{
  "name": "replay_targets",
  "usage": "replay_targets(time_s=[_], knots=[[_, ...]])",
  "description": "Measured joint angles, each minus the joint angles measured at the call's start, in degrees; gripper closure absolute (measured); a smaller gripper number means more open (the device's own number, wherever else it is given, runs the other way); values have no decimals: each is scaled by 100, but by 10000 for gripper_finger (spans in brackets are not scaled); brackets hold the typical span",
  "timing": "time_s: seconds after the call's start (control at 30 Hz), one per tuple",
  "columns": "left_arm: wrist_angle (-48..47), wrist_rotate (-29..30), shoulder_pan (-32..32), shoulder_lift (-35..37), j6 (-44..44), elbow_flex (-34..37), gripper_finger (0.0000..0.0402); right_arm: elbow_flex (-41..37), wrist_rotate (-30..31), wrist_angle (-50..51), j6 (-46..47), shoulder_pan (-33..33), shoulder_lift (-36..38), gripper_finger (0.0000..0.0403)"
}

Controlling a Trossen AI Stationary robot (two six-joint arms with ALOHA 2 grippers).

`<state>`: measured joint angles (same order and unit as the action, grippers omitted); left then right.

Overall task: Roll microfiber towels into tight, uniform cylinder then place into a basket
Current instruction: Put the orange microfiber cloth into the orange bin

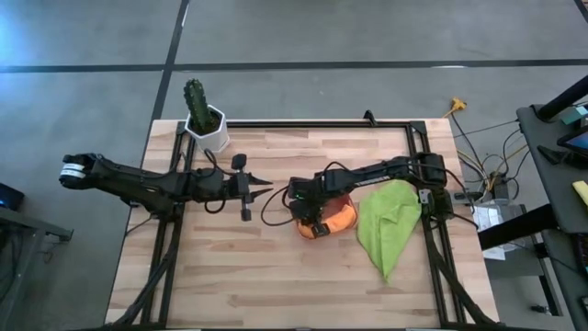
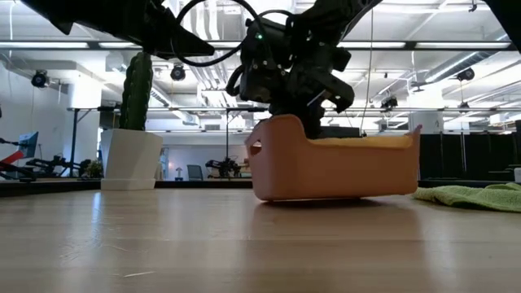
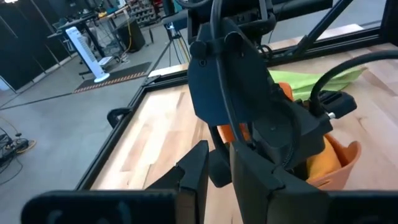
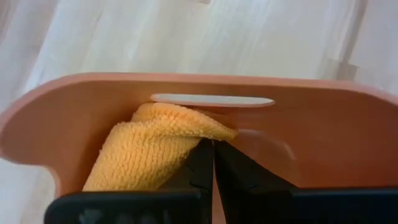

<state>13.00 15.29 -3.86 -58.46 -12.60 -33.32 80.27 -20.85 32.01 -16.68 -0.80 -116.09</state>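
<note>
1. High view. We see the wooden table point(image 1: 276, 285) from above. The right arm reaches leftward to the table's middle, where its right gripper point(image 1: 317, 223) sits over the red tub point(image 1: 338, 221), which holds the orange towel point(image 1: 342, 217). The green towel point(image 1: 386, 225) lies crumpled and unrolled on the table just right of the tub, touching or nearly touching it. The left arm lies across the left half, its left gripper point(image 1: 262, 190) pointing right and stopping short of the tub. A white pot with a cactus point(image 1: 204, 118) stands at the far left corner.

2. Low view. We see the red tub point(image 2: 326, 167) resting on the table, slightly tilted. The right gripper point(image 2: 305, 110) dips into its left end. A strip of orange towel point(image 2: 358, 142) shows at the rim. The green towel point(image 2: 476, 195) lies flat at the right; the cactus pot point(image 2: 134, 155) stands at the left.

3. Left wrist view. We see the left gripper point(image 3: 217, 177) with its fingers point(image 3: 196, 168) only slightly apart, holding nothing. Beyond them are the right arm's wrist, the orange towel point(image 3: 323, 158) in the tub point(image 3: 348, 163), and the green towel point(image 3: 311, 81).

4. Right wrist view. We see the right gripper point(image 4: 213, 155) inside the tub point(image 4: 323, 143), its fingers point(image 4: 200, 163) pressed together beside the folded orange towel point(image 4: 146, 149); no cloth shows between them.
</note>
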Motion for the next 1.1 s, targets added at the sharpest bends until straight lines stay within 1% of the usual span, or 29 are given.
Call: replay_targets(time_s=[0.23,0.47,0.57,0.67,0.8,0.93,1.1], knots=[[3,-1,0,0,-6,4,350,0,7,-28,94,-7,-11,394],[2,-2,0,0,-12,7,350,-2,724,75,277,-7,173,394],[2,-4,0,0,9,7,350,-2,1025,332,273,-7,315,394],[2,-7,0,0,9,7,350,-2,1200,750,268,-32,544,394],[2,-7,0,0,13,9,350,-50,1201,1508,255,-116,687,394],[2,-9,0,0,16,9,350,-124,1208,2150,302,-224,670,394],[2,-9,0,0,20,9,350,-232,1256,2508,322,-304,574,394]])
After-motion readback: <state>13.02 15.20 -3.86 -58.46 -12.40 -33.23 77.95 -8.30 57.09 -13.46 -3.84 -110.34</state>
